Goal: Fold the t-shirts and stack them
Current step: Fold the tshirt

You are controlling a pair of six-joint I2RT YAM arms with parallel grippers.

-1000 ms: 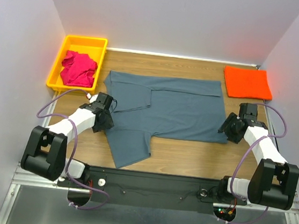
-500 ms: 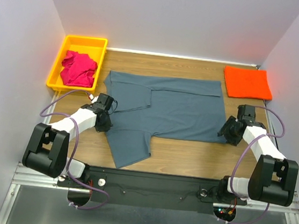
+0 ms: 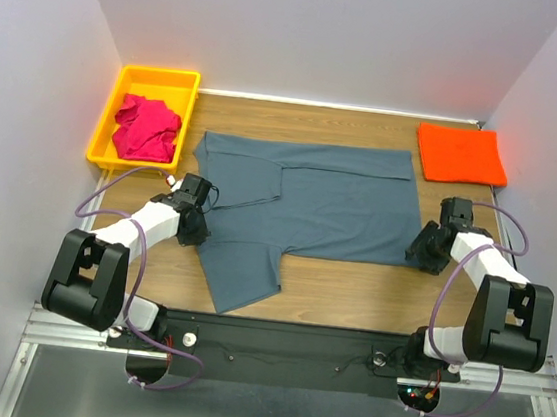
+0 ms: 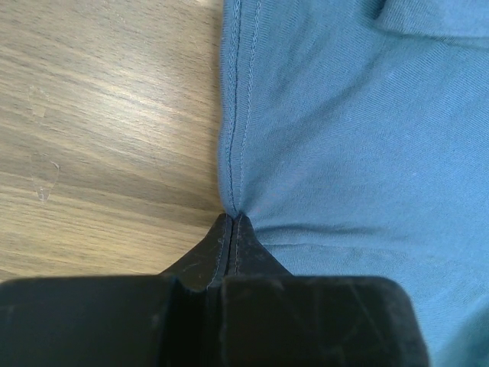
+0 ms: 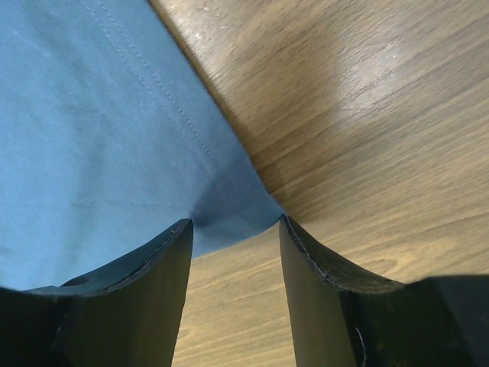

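A large slate grey-blue t-shirt (image 3: 320,198) lies spread flat across the middle of the table, one sleeve pointing toward the near edge. My left gripper (image 3: 196,227) is at its left side seam. In the left wrist view that gripper (image 4: 231,219) is shut on the stitched hem of the grey-blue t-shirt (image 4: 344,138), and the cloth puckers at the tips. My right gripper (image 3: 420,253) is at the shirt's near right corner. In the right wrist view it (image 5: 235,222) stands open with the corner of the grey-blue t-shirt (image 5: 99,130) between its tips. The orange t-shirt (image 3: 461,154) lies folded at the back right.
A yellow bin (image 3: 157,79) at the back left holds the crumpled magenta-pink t-shirt (image 3: 147,125). White walls close in the table on three sides. Bare wood (image 3: 350,287) shows between the shirt and the arm bases.
My left gripper has closed on the shirt's left hem. My right gripper has slid toward the shirt's near right corner and its jaws have narrowed a little.
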